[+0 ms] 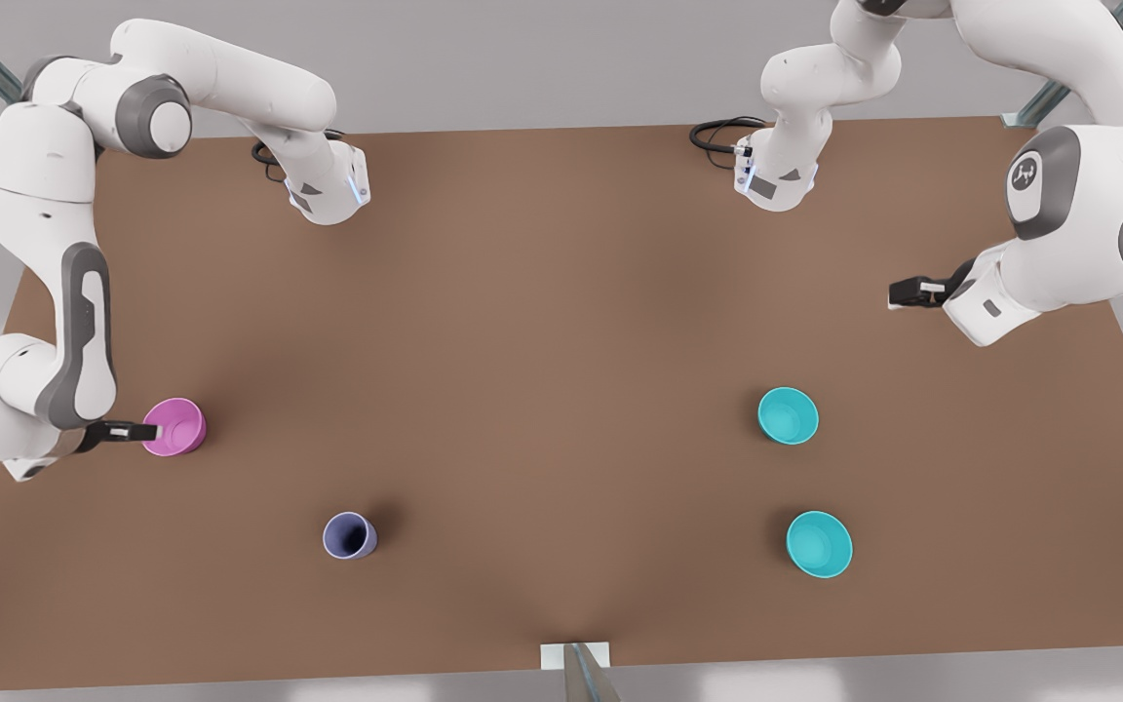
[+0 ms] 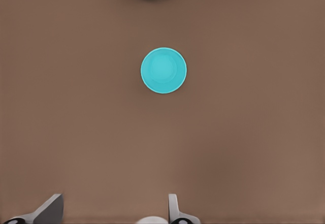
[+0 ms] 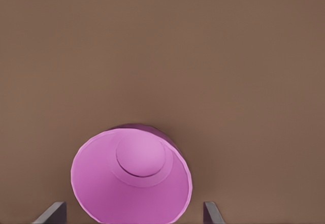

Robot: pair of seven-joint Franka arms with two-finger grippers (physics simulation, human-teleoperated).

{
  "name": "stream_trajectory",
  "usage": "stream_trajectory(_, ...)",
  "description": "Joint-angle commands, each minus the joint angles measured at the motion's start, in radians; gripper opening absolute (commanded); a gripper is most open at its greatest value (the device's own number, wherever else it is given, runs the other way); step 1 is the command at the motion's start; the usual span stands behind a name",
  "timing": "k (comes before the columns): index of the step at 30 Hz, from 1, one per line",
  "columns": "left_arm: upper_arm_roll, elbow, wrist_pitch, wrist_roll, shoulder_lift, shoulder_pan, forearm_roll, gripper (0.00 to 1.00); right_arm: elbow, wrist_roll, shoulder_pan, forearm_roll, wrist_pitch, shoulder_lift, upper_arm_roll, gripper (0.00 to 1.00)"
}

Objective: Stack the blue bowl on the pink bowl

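Between right claw (image 3: 134, 215) fingers: pink bowl (image 3: 131, 181)

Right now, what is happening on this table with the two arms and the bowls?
The right hand, at the front view's left, is at the rim of the pink bowl, its fingers open on either side of it in the right wrist view; a grip is not yet shown. The left hand, open, hovers at the front view's right, apart from the two teal bowls. Either could be the blue bowl; nothing is stacked yet. A greyish-purple cup stands alone on the brown table.
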Motion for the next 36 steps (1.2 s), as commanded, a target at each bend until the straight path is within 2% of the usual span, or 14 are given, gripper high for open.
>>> stream_trajectory(1, -0.001, 0.001, -0.017, 0.004, -0.001, 0.000, 0.000, 1.00, -0.025, -0.133, -0.011, 0.009, 0.071, -0.004, -0.001, 1.00)
stream_trajectory(5, -0.001, 0.001, -0.019, 0.002, -0.001, 0.000, 0.002, 1.00, -0.096, -0.145, -0.031, 0.006, 0.088, -0.004, -0.004, 1.00)
stream_trajectory(12, -0.001, 0.001, -0.023, 0.002, -0.001, 0.000, 0.002, 1.00, -0.090, -0.145, -0.093, 0.011, 0.119, 0.088, -0.001, 1.00)
stream_trajectory(17, -0.001, 0.001, -0.023, 0.001, 0.000, -0.001, 0.000, 1.00, -0.088, -0.145, -0.098, 0.015, 0.119, 0.100, 0.004, 0.98)
stream_trajectory(20, -0.001, 0.001, -0.023, 0.002, -0.001, -0.001, 0.000, 1.00, -0.082, -0.145, -0.096, 0.018, 0.114, 0.094, 0.022, 0.90)
stream_trajectory(21, -0.001, 0.001, -0.023, 0.002, -0.001, -0.001, 0.000, 1.00, -0.082, -0.143, -0.096, 0.020, 0.110, 0.088, 0.028, 0.80)
stream_trajectory(25, -0.001, 0.001, -0.023, 0.001, 0.000, -0.003, 0.000, 1.00, -0.073, -0.130, -0.089, 0.026, 0.084, 0.089, 0.034, 0.26)
stream_trajectory(26, -0.001, 0.001, -0.023, 0.001, -0.001, -0.001, 0.000, 1.00, -0.054, -0.140, -0.092, 0.047, 0.053, 0.091, 0.038, 0.21)
stream_trajectory(28, -0.001, 0.001, -0.023, 0.001, -0.001, -0.001, 0.000, 1.00, -0.039, -0.143, -0.092, 0.049, 0.050, 0.089, 0.044, 0.21)
stream_trajectory(31, -0.001, 0.001, -0.023, 0.001, -0.001, -0.003, 0.000, 1.00, -0.018, -0.146, -0.089, 0.093, -0.047, 0.024, 0.125, 0.21)
stream_trajectory(33, -0.001, 0.001, -0.023, 0.001, -0.001, -0.003, 0.000, 1.00, -0.024, -0.111, 0.020, 0.115, -0.105, -0.026, 0.191, 0.21)
stream_trajectory(36, -0.001, 0.001, -0.023, 0.001, 0.000, -0.003, 0.000, 1.00, -0.028, 0.137, 0.256, 0.308, -0.101, -0.027, 0.203, 0.21)
